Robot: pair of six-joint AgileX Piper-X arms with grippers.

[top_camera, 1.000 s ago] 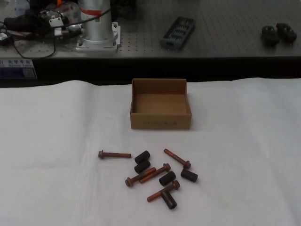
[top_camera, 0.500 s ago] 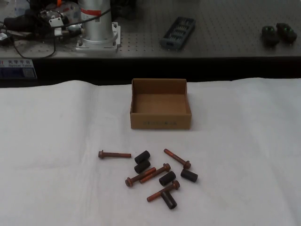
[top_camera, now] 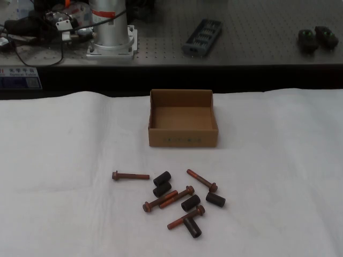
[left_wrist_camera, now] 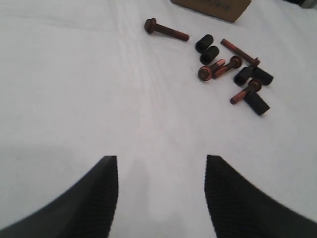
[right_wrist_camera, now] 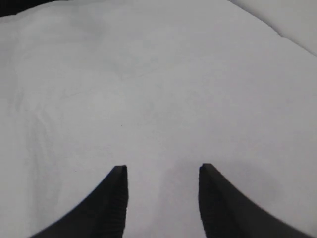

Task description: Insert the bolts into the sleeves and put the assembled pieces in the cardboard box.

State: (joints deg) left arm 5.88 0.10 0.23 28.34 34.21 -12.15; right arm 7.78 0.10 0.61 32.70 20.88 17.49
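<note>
Currently the left hand [left_wrist_camera: 161, 166] hangs released, its fingers spread with nothing between them, above the white cloth [left_wrist_camera: 69, 99] that covers the tabletop. In the high view, a lone bolt [top_camera: 130, 175] lies flat at lower centre-left, just apart from the rest. Right of it, two black sleeves [top_camera: 162, 183] lie side by side, touching. Next comes a loose cluster at lower centre: four more copper-coloured bolts [top_camera: 177, 197] mixed with three more dark sleeve pieces [top_camera: 190, 202], some touching, one bolt crossing the nearest sleeve piece. Above the cluster, at the middle of the frame, the cardboard box [top_camera: 183, 138] stands open-topped, with none of the parts in it. The right hand [right_wrist_camera: 162, 171] is likewise released, fingers parted over plain cloth and gripping nothing.
</note>
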